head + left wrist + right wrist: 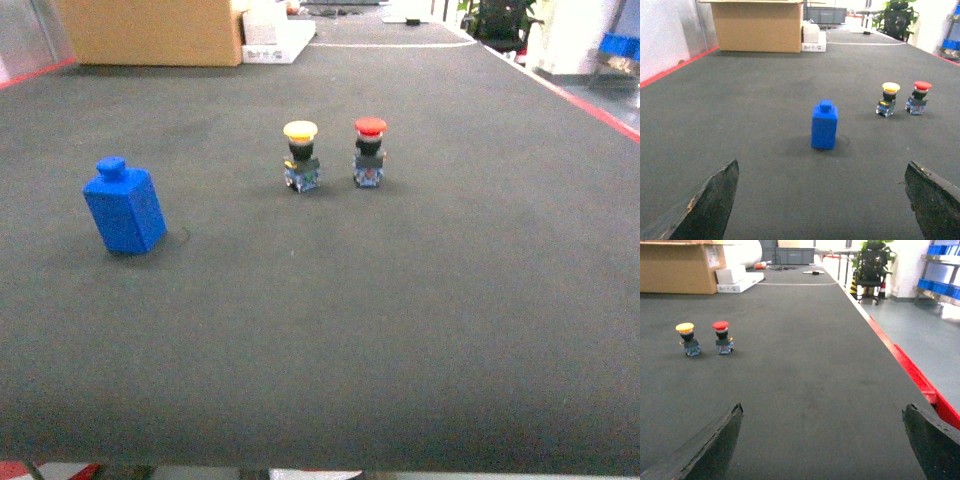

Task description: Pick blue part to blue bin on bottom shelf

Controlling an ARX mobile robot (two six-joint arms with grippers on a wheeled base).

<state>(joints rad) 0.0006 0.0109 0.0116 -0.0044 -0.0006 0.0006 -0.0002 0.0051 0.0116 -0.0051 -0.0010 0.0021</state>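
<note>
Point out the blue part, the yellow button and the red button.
blue part (124, 211): head view, front face.
yellow button (300, 130): head view, cap.
red button (370, 127): head view, cap.

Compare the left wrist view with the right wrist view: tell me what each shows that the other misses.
Only the left wrist view shows the blue plastic block with a knob on top, standing upright ahead of the open left end effector. Only the right wrist view shows the grey floor beyond the surface and the open right end effector. Both show a red edge strip of the surface, the yellow-capped push button, the red-capped push button, the brown cardboard box and the dark mat.
</note>
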